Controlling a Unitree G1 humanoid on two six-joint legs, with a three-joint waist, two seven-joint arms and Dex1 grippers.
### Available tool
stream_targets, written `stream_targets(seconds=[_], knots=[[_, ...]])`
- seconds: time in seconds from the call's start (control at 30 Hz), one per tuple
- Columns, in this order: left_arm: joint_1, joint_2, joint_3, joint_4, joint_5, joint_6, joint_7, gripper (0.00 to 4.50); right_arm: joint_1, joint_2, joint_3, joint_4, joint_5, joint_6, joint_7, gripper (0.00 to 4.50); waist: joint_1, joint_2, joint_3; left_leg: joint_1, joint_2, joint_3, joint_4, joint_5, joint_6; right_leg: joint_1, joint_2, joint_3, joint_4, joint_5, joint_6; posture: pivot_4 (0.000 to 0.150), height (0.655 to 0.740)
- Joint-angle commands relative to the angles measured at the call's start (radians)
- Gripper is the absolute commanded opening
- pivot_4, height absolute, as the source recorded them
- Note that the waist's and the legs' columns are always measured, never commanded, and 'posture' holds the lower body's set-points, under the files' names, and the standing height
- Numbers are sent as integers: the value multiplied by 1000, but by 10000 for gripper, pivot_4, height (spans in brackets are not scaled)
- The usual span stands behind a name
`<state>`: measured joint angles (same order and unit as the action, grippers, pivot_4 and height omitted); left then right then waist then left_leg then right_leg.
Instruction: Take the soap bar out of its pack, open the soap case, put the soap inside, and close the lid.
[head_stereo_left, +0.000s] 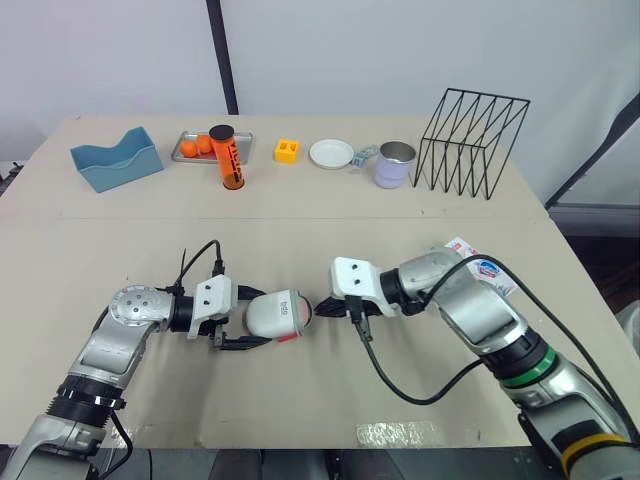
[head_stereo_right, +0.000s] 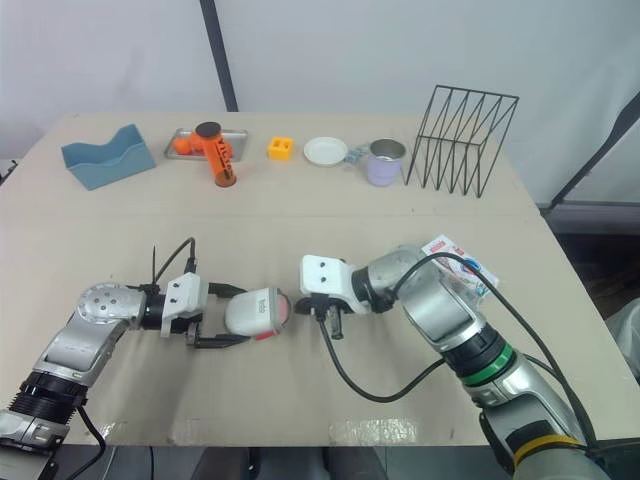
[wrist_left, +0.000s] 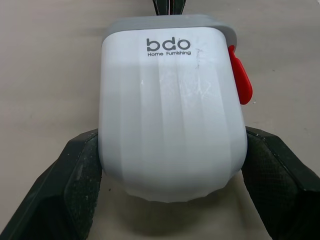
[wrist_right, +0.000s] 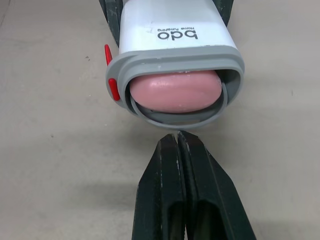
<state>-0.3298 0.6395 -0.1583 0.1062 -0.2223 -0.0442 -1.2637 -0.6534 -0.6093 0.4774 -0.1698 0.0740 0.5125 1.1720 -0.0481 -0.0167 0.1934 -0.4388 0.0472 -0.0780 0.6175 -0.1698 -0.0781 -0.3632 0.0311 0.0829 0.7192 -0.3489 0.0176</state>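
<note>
A white soap case (head_stereo_left: 275, 315) with a grey rim and a red latch (wrist_right: 108, 55) lies on its side on the table. My left gripper (head_stereo_left: 250, 318) is shut on it, one black finger (wrist_left: 75, 185) on each flank. The pink soap bar (wrist_right: 175, 92) sits inside the case's open mouth. That mouth faces my right gripper (wrist_right: 178, 137), which is shut, its fingertips just short of the rim. The crumpled soap pack (head_stereo_left: 480, 270) lies on the table beside my right forearm.
Along the table's far side stand a blue holder (head_stereo_left: 115, 158), a tray (head_stereo_left: 185, 152) with orange balls, an orange tube (head_stereo_left: 229, 158), a yellow block (head_stereo_left: 287, 150), a white plate (head_stereo_left: 331, 153), a lilac cup (head_stereo_left: 395, 164) and a black wire rack (head_stereo_left: 472, 143).
</note>
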Motion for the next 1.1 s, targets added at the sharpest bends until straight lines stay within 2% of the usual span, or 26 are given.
stream_targets(seconds=[0.03,0.3,0.5,0.6,0.67,0.7,0.77,0.8,0.83,0.87,0.9,0.93,1.0,1.1], knots=[[-21,-4,11,-35,-14,-8,7,34723,-21,20,6,-4,-10,-18,-3,767,0,0,0,0,0,0,0,0,0,0,0,0,0,0,0,1500,7400],[-20,6,22,-23,-12,-17,5,34723,-3,-44,-74,34,-2,-47,20,767,0,0,0,0,0,0,0,0,0,0,0,0,0,0,0,1500,7400],[-19,5,25,-24,-12,-31,7,34723,21,-104,-167,36,95,31,70,767,0,0,0,0,0,0,0,0,0,0,0,0,0,0,0,1500,7400],[-23,-4,29,-26,-13,-33,19,34723,35,-107,-196,14,158,170,76,6732,0,0,0,0,0,0,0,0,0,0,0,0,0,0,0,1500,7400],[-27,-10,32,-30,-16,-29,29,34723,41,-100,-223,-5,221,314,73,14689,0,0,0,0,0,0,0,0,0,0,0,0,0,0,0,1500,7400],[-27,-10,32,-31,-16,-29,30,34723,43,-99,-229,-12,242,357,73,23046,0,0,0,0,0,0,0,0,0,0,0,0,0,0,0,1500,7400],[-26,-9,30,-34,-17,-32,33,34723,35,-83,-270,-29,338,550,53,28117,0,0,0,0,0,0,0,0,0,1,0,0,0,0,0,1500,7400],[-25,-8,28,-34,-18,-33,35,34723,30,-78,-286,-38,374,629,41,32271,0,0,0,0,0,0,0,0,0,1,0,0,0,0,0,1500,7400],[-25,-7,28,-37,-19,-34,38,34723,23,-73,-304,-39,420,731,39,33935,0,0,0,0,0,0,0,0,0,1,0,0,0,0,0,1500,7400],[-26,-7,28,-40,-21,-33,40,34723,16,-58,-334,-38,468,828,27,39801,0,0,0,0,0,0,0,0,0,1,0,0,0,0,0,1500,7400],[-26,-8,28,-43,-21,-33,43,34723,6,-42,-361,-32,503,926,13,42404,1,0,0,0,0,0,0,0,0,1,0,0,0,0,0,1500,7400],[-25,-8,28,-46,-22,-34,45,34723,-2,-35,-378,-31,537,998,7,43941,0,0,0,0,0,0,0,0,0,1,0,0,0,0,0,1500,7400],[-23,-8,28,-51,-22,-40,48,34723,-13,-31,-401,-23,619,1084,-4,43941,0,0,0,0,0,0,0,0,0,1,0,0,0,0,0,1500,7400],[-18,-8,30,-68,-25,-41,54,34723,-47,4,-450,76,789,1102,-143,43941,0,0,0,0,-1,0,0,0,0,1,0,0,0,0,0,1500,7400]])
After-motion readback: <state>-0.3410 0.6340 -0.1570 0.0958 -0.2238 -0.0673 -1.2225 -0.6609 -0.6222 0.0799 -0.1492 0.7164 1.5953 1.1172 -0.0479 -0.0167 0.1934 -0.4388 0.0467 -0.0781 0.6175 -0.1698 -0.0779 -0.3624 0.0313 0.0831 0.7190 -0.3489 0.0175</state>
